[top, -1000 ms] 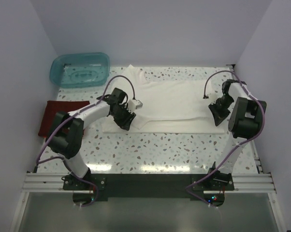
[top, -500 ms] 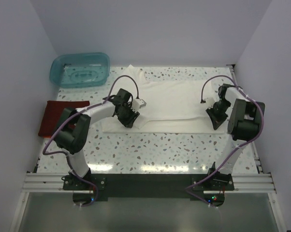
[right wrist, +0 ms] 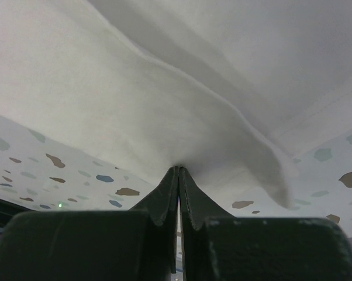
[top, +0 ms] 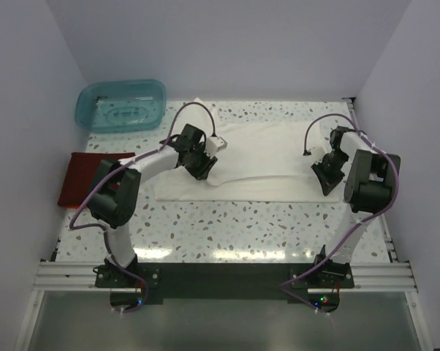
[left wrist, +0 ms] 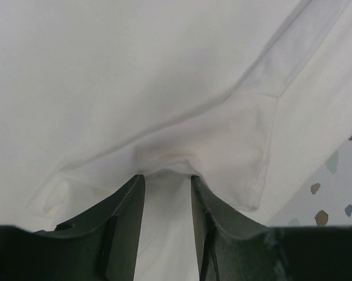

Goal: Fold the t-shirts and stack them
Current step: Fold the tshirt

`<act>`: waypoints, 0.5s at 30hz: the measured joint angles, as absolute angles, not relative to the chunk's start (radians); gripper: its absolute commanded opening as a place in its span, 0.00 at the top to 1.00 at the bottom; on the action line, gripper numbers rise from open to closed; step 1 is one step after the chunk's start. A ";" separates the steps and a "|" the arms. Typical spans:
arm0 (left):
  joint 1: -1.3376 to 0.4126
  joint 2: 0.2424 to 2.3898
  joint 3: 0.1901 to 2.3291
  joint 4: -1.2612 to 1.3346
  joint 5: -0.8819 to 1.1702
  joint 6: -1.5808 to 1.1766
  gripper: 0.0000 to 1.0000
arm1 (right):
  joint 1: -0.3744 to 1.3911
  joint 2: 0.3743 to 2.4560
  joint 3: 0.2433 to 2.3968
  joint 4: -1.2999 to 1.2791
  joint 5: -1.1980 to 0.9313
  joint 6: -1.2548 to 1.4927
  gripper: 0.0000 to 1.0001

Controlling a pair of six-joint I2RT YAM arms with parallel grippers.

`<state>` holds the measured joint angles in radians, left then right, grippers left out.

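Cloth: white shirt (top: 264, 157) lies mid-frame on the counter (top: 264, 227), near edge lifted, fold unfinished.
Left: left gripper (left wrist: 164, 175) part open on it.
Right: right gripper (right wrist: 178, 170) clenched on its edge.
Done: red shirt (top: 81, 175) folded, frame left; stacking remains.

Table (top: 227, 227): bears all the items below.
Spread shirt (top: 267, 157): lies across the middle and far part of the table, lengthwise from left to right.
Tub (top: 121, 104): far left corner, left of the spread shirt's far left corner.
Folded shirt (top: 77, 175): left edge of the table, on the near side of the tub, left of the spread shirt and apart from it.
Left gripper (top: 200, 167): on the spread shirt's left part, its fingers apart.
Right gripper (top: 327, 175): at the spread shirt's right end, cloth pinched at its tips.
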<state>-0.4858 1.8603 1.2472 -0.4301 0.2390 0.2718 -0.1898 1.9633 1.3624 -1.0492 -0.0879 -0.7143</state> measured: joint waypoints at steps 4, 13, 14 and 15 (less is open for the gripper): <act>-0.486 1.918 1.299 -0.390 0.229 0.272 0.58 | -0.190 1.963 1.362 -1.050 -0.087 -0.714 0.98; -0.484 2.017 1.419 -0.289 0.213 0.271 0.57 | -0.190 1.958 1.372 -1.070 -0.079 -0.714 0.94; -0.481 2.020 1.434 -0.285 0.221 0.270 0.55 | -0.189 1.957 1.383 -1.082 -0.089 -0.713 0.92; -0.478 2.020 1.448 -0.281 0.234 0.269 0.52 | -0.188 1.956 1.399 -1.095 -0.106 -0.712 0.91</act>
